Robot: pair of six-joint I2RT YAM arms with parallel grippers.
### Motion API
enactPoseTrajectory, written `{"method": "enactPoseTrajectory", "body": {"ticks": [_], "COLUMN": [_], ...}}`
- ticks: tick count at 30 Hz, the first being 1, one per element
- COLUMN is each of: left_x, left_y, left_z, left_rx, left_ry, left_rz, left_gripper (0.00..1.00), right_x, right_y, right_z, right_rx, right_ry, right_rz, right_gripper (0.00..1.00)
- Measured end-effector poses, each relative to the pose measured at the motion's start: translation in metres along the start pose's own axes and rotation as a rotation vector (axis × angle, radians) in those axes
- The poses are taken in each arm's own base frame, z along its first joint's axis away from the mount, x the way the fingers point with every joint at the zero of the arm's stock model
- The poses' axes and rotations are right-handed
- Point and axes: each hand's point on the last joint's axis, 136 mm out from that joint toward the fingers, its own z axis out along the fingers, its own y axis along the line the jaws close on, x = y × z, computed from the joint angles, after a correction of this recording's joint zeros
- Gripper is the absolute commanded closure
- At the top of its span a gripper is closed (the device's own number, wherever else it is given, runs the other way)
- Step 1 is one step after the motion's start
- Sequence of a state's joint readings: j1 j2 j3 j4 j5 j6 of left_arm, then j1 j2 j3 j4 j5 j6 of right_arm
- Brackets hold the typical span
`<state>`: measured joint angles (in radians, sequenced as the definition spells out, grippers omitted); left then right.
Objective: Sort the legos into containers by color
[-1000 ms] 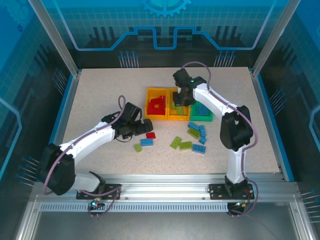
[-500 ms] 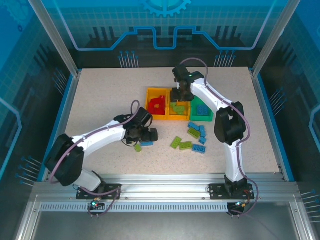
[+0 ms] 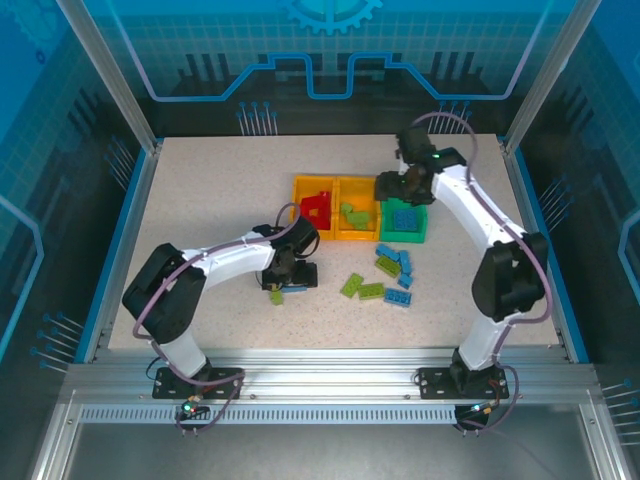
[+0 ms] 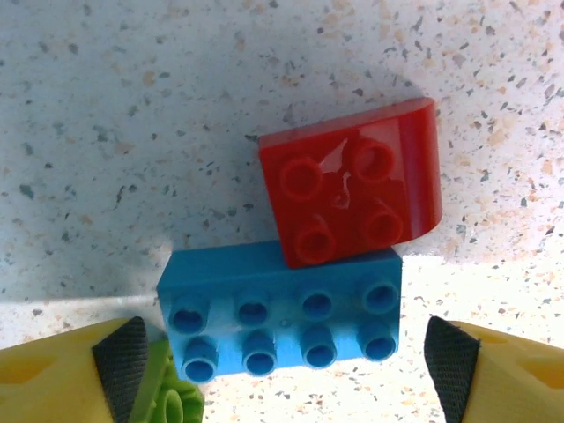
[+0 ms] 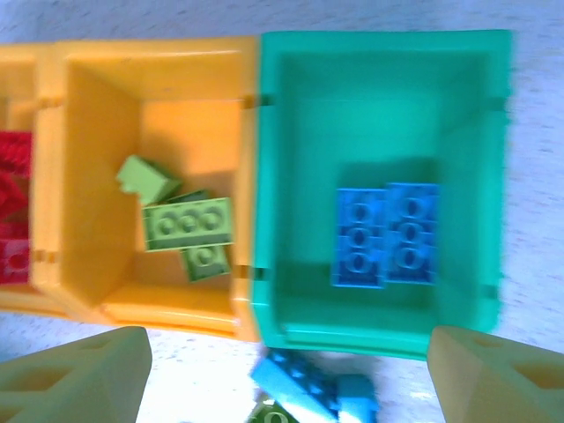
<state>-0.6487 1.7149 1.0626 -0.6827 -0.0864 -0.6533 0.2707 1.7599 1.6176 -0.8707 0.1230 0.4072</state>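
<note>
Speckled beige table (image 3: 200, 180) runs from the arm bases at the near edge to blue-lit walls. Nearest, the left gripper (image 3: 290, 272) points down over a small knot of legos. From above they are little more than specks, with a green brick (image 3: 275, 296) peeping out at its near side. The left wrist view supplies the detail. The left gripper (image 4: 284, 357) stands wide open, and its yellow fingers (image 4: 53, 379) with black pads straddle a blue brick (image 4: 282, 322) of two rows of four studs, with a gap at each end and nothing gripped. A glossy red brick (image 4: 352, 181) with four studs and one rounded edge touches the blue one's far side, and the green brick (image 4: 172, 401) sits by the left pad. To the right, loose bricks (image 3: 385, 275), green and blue, lie scattered just before the bins. Farther back, three smooth plastic bins stand in a touching row. The left bin (image 3: 296, 205) is orange and holds red legos (image 3: 316, 208), the middle bin (image 3: 357, 237) is orange, and the green bin (image 3: 403, 239) is at the right. The right gripper (image 3: 392, 186) hovers over the green bin's far-left part. Its wrist view, somewhat blurred, looks down at a slant. Three green legos (image 5: 187, 222) lie in the middle bin (image 5: 88, 176) and two blue legos (image 5: 385, 236) lie side by side in the green bin (image 5: 370, 88). The right gripper (image 5: 291, 374) is spread wide, its fingers (image 5: 79, 374) empty.
</note>
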Motion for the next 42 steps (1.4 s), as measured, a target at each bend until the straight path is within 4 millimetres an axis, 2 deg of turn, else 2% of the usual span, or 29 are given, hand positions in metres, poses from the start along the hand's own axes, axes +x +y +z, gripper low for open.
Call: {"method": "enactPoseTrajectory", "body": {"ticks": [4, 9, 13, 19, 22, 25, 30, 32, 35, 38, 42], "left_x": [-0.002, -0.001, -0.003, -0.004, -0.008, -0.020, -0.048, -0.067, -0.092, -0.116, -0.139], "left_y": [-0.003, -0.002, -0.005, -0.010, -0.023, -0.045, -0.086, -0.112, -0.152, -0.191, -0.230], "left_z": [0.008, 0.014, 0.012, 0.007, -0.003, -0.020, -0.059, -0.082, -0.106, -0.114, -0.102], "left_rx": [-0.021, -0.050, -0.045, -0.048, -0.028, 0.020, 0.149, 0.224, 0.335, 0.429, 0.501], "left_ry": [0.014, 0.034, 0.029, 0.024, 0.007, -0.039, -0.125, -0.170, -0.215, -0.241, -0.238], "left_rz": [0.013, 0.023, 0.033, 0.047, 0.064, 0.082, 0.102, 0.126, 0.160, 0.186, 0.219], "left_gripper": [0.21, 0.36, 0.47, 0.48, 0.48, 0.47, 0.47, 0.47, 0.47, 0.46, 0.46], "right_x": [0.007, 0.019, 0.025, 0.035, 0.041, 0.047, 0.061, 0.065, 0.071, 0.077, 0.087], "right_y": [-0.036, -0.065, -0.075, -0.084, -0.088, -0.091, -0.101, -0.107, -0.115, -0.121, -0.126], "right_z": [-0.003, -0.003, -0.006, -0.006, -0.002, 0.003, 0.010, 0.010, 0.007, 0.005, 0.007], "right_rx": [0.036, 0.050, 0.056, 0.055, 0.054, 0.056, 0.056, 0.054, 0.054, 0.050, 0.046], "right_ry": [0.003, 0.021, 0.020, 0.024, 0.035, 0.045, 0.075, 0.076, 0.073, 0.070, 0.078], "right_rz": [0.065, 0.124, 0.139, 0.152, 0.162, 0.170, 0.199, 0.217, 0.241, 0.261, 0.281], "right_gripper": [0.16, 0.16, 0.16, 0.15, 0.15, 0.16, 0.15, 0.15, 0.15, 0.15, 0.15]}}
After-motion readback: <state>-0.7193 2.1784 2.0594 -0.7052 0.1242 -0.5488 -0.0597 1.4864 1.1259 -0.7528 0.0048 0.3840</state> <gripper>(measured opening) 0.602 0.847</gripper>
